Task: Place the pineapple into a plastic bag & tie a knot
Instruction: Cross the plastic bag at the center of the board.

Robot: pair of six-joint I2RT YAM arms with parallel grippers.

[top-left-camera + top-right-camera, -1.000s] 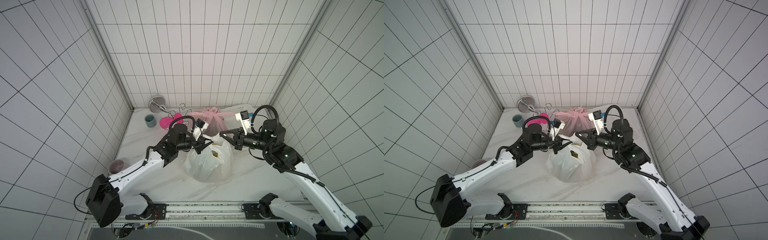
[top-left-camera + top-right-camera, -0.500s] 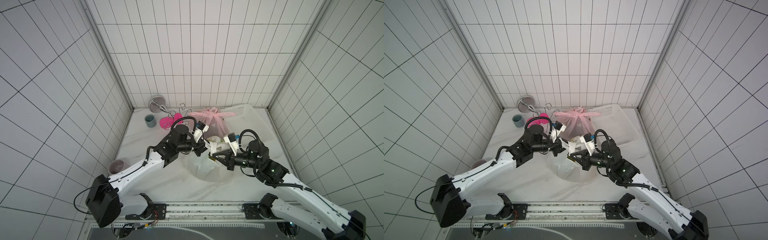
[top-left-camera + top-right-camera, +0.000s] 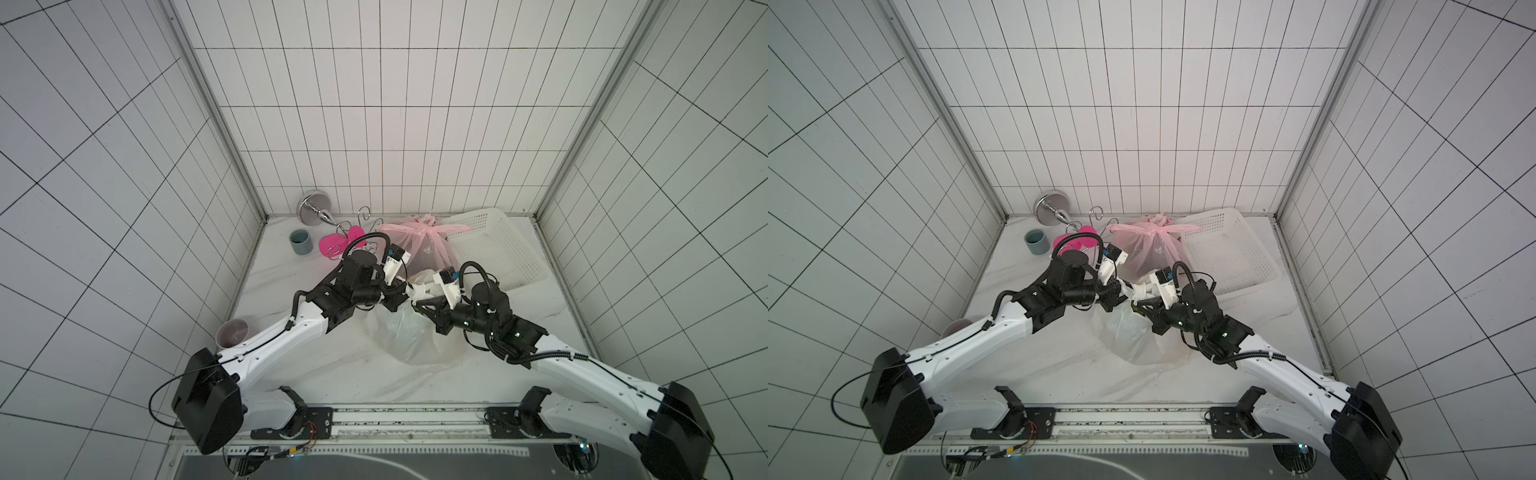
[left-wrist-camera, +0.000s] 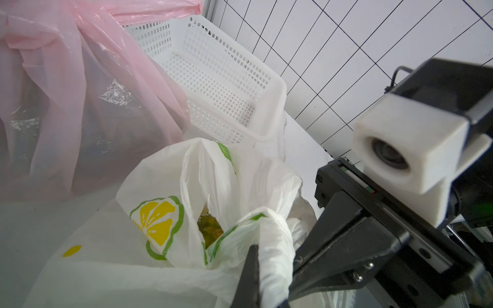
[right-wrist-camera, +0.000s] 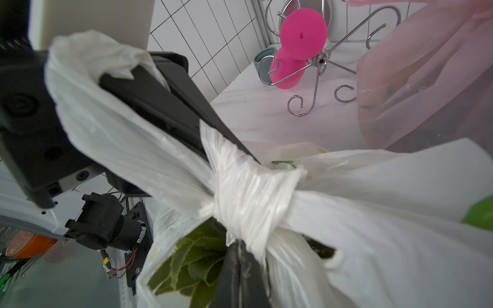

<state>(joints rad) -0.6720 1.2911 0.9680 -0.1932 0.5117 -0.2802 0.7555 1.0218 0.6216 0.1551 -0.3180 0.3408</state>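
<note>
A white plastic bag (image 3: 409, 332) (image 3: 1129, 332) with a lemon print (image 4: 157, 221) sits mid-table. The pineapple is inside it: green leaves (image 5: 192, 261) and a yellow-green patch (image 4: 210, 226) show through the mouth. The bag's handles are twisted into a knot (image 5: 248, 192) above the opening. My left gripper (image 3: 405, 293) (image 3: 1119, 291) (image 4: 264, 288) is shut on one white handle. My right gripper (image 3: 417, 305) (image 3: 1142, 307) (image 5: 240, 266) is shut on the other handle, just below the knot. The two grippers almost touch.
A tied pink bag (image 3: 415, 245) stands right behind the white one, with a white perforated basket (image 3: 494, 249) to its right. At the back left are a grey-blue cup (image 3: 301, 242), pink cups on a wire rack (image 3: 336, 245) and a metal dish (image 3: 313, 207). A mauve cup (image 3: 232, 332) sits by the left wall.
My right arm has swung from the back right down toward the front and left, drawing its handle across the bag mouth close to the left gripper. The left gripper has barely moved.
</note>
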